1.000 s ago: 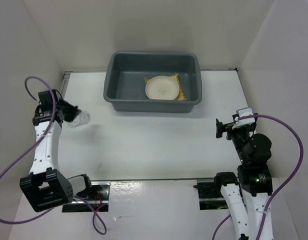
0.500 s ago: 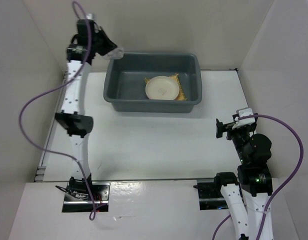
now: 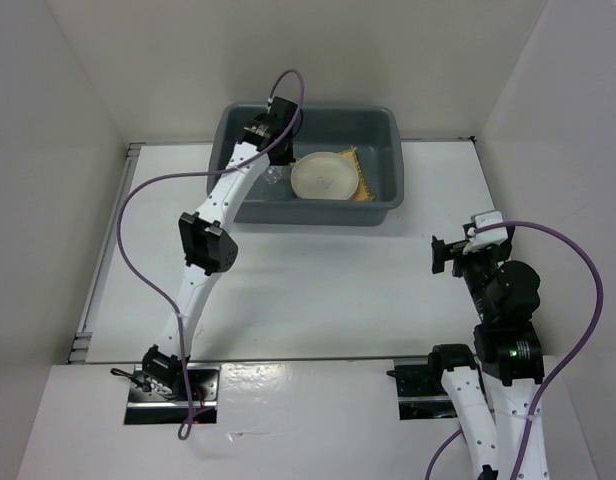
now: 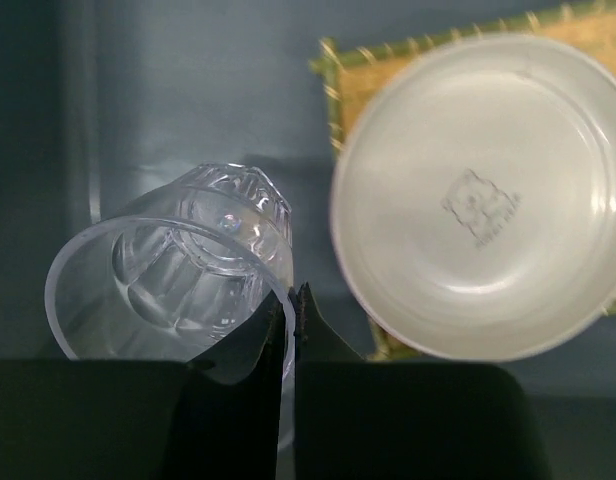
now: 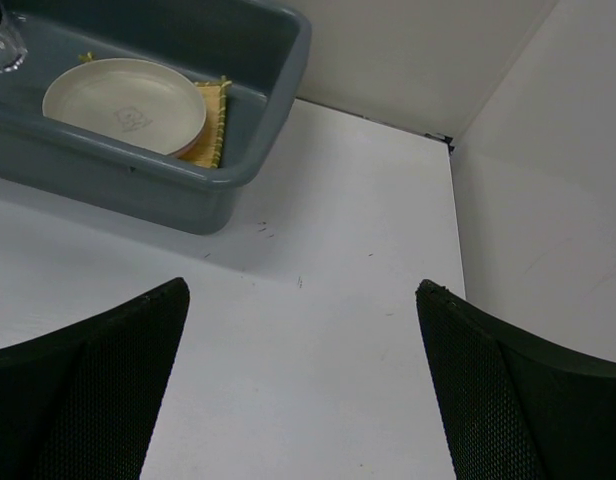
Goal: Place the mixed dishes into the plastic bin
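L gripper point(image 4: 291, 296) pinches glass point(image 4: 178, 268) rim inside bin point(image 3: 384, 121), prob. to set it down; R gripper point(image 5: 301, 289) gapes, idle.

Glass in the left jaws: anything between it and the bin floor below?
Nothing visible. The left gripper, jaws shut on the glass rim, hangs over bare plastic bin floor; the cream plate and yellow mat lie to one side, apart.
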